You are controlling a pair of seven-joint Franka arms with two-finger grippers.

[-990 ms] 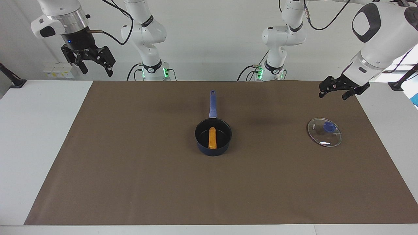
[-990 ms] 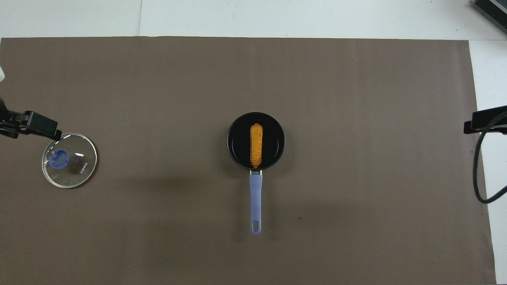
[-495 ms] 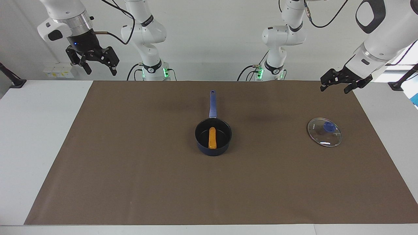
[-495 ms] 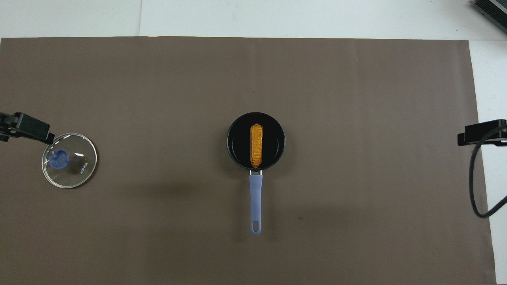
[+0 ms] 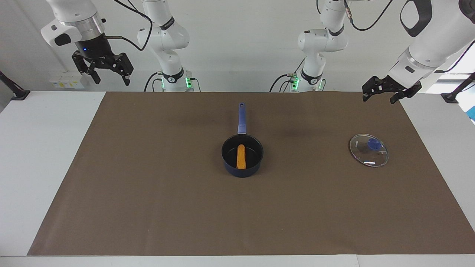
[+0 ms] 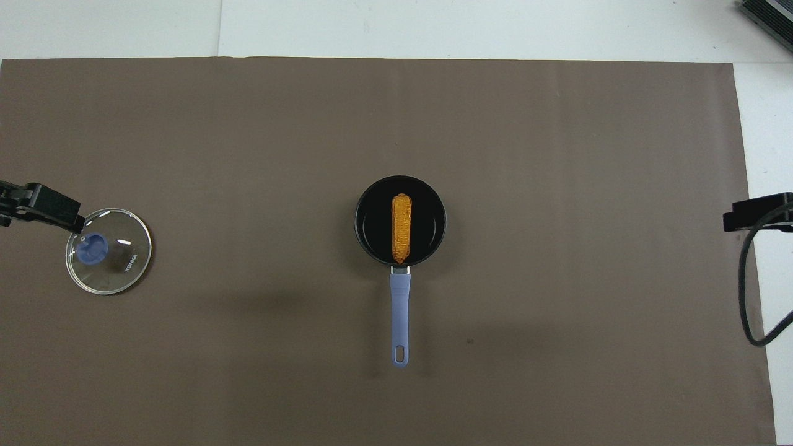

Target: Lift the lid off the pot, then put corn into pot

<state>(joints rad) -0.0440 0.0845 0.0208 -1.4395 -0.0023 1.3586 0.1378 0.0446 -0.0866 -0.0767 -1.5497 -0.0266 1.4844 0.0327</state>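
Observation:
The dark blue pot (image 5: 243,171) stands in the middle of the brown mat, its long handle (image 5: 241,118) pointing toward the robots. The orange-yellow corn (image 5: 241,156) lies inside it; it also shows in the overhead view (image 6: 401,227). The glass lid (image 5: 369,150) with its blue knob lies flat on the mat toward the left arm's end. My left gripper (image 5: 379,99) is open and empty, raised over the mat's edge near the lid. My right gripper (image 5: 111,80) is open and empty, high over the right arm's end of the table.
The brown mat (image 5: 148,193) covers most of the white table (image 5: 37,155). A black cable (image 6: 743,297) hangs by the right gripper. A dark device (image 6: 768,15) sits at the table's corner farthest from the robots.
The right gripper has hardly moved. The left gripper has risen slightly. The pot, corn and lid have not moved.

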